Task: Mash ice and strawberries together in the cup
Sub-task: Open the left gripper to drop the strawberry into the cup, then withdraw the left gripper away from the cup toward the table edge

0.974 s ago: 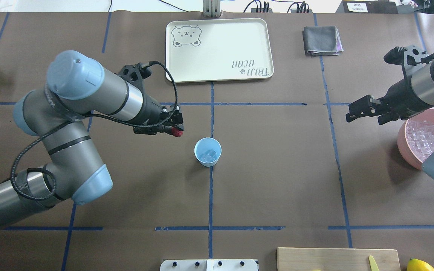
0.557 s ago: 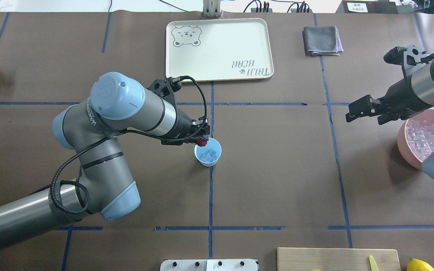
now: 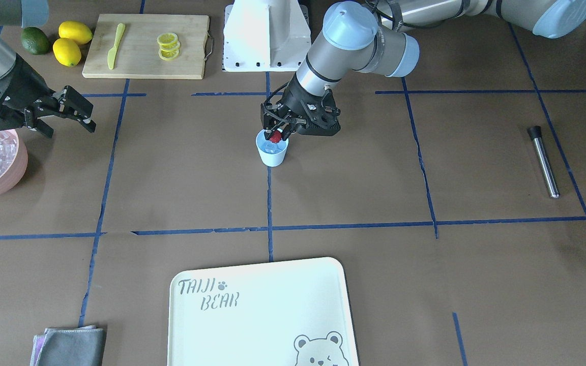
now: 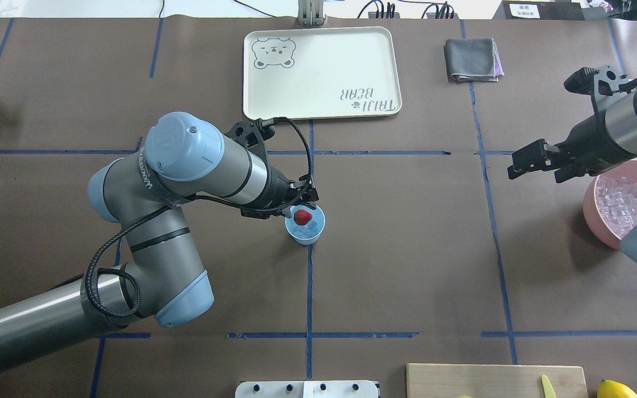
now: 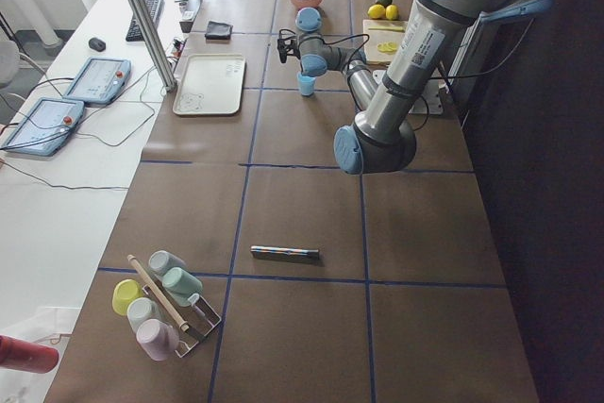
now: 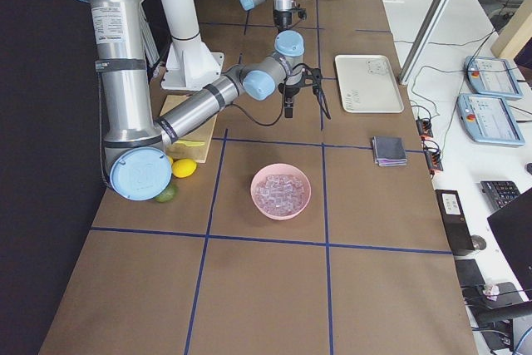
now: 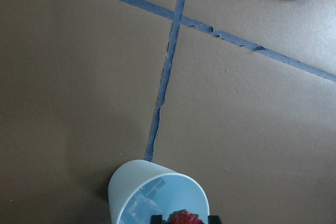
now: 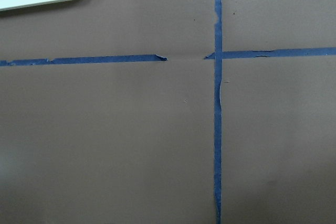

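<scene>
The pale light-blue cup (image 4: pixel 304 236) stands at the table's middle on a blue tape line, with clear ice cubes (image 4: pixel 311 226) in its bottom. My left gripper (image 4: pixel 301 212) is opening on the small red strawberry (image 4: pixel 302 217) and lets it go just over the cup's mouth. The front view shows the berry (image 3: pixel 275 136) between the fingertips above the cup (image 3: pixel 272 156). The left wrist view shows the cup (image 7: pixel 131 182), ice (image 7: pixel 137 205) and berry (image 7: pixel 182 217) at its bottom edge. My right gripper (image 4: pixel 534 163) is open and empty, in the air far right.
A pink bowl (image 4: pixel 592 213) full of ice sits under my right arm. A cream bear tray (image 4: pixel 321 72) and a folded grey cloth (image 4: pixel 471 59) lie at the far side. A cutting board (image 3: pixel 145 46), lemons (image 3: pixel 74 33) and a metal rod (image 3: pixel 544 161) lie near the edges.
My left arm has swung right with the strawberry, from well left of the cup to right over its mouth. The right arm has not moved.
</scene>
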Robot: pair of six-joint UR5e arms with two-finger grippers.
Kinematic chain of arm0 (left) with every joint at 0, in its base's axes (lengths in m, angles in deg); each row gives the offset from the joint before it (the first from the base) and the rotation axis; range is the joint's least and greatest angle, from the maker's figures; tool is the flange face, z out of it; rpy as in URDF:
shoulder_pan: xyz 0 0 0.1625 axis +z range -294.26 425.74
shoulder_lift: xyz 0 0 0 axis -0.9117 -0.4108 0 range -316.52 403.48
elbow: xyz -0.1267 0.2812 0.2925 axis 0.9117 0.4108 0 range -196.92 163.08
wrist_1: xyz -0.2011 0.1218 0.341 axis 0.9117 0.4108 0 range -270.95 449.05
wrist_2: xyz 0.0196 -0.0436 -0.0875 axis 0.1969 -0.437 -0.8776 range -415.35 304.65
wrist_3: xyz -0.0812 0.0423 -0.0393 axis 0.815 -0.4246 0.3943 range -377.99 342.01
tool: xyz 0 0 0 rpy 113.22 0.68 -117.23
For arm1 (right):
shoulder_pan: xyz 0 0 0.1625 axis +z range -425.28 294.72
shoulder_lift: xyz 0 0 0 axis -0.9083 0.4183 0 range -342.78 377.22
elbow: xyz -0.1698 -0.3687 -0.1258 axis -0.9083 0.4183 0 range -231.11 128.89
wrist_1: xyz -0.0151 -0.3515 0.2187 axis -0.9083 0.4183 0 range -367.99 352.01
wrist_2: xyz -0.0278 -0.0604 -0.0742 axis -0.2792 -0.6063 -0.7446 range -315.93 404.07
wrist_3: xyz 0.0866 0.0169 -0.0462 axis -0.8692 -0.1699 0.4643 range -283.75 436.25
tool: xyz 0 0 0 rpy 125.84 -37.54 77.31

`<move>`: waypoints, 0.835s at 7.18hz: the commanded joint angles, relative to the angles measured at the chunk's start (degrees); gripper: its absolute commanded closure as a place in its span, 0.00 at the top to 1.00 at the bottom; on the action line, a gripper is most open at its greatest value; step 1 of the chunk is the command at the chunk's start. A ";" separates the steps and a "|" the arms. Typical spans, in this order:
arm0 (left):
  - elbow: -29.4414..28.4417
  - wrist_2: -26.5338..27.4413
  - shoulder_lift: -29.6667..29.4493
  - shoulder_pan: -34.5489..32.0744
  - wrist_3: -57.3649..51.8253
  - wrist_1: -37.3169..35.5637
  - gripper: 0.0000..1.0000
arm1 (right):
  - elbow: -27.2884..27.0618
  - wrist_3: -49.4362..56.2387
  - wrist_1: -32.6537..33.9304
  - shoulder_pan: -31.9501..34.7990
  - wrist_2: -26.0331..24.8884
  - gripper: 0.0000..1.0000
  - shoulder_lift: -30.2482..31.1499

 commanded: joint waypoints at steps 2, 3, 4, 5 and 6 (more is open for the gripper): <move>5.20 -0.95 3.66 -4.13 -0.41 -0.76 1.00 | -0.47 0.52 0.27 1.66 0.12 0.99 0.91; 8.11 -4.44 9.26 -8.26 -4.59 -0.94 1.00 | 0.05 4.79 0.80 3.86 0.46 0.99 1.87; 8.83 -8.82 13.06 -12.74 -15.94 -1.21 0.99 | 0.14 10.92 1.41 6.05 0.56 0.99 4.31; 9.10 -10.34 20.41 -15.91 -25.71 -0.69 1.00 | 0.06 16.81 3.51 8.51 0.56 0.99 5.90; 9.36 -10.71 27.18 -19.16 -38.08 -0.51 1.00 | -0.03 21.22 5.70 10.45 0.56 0.99 6.53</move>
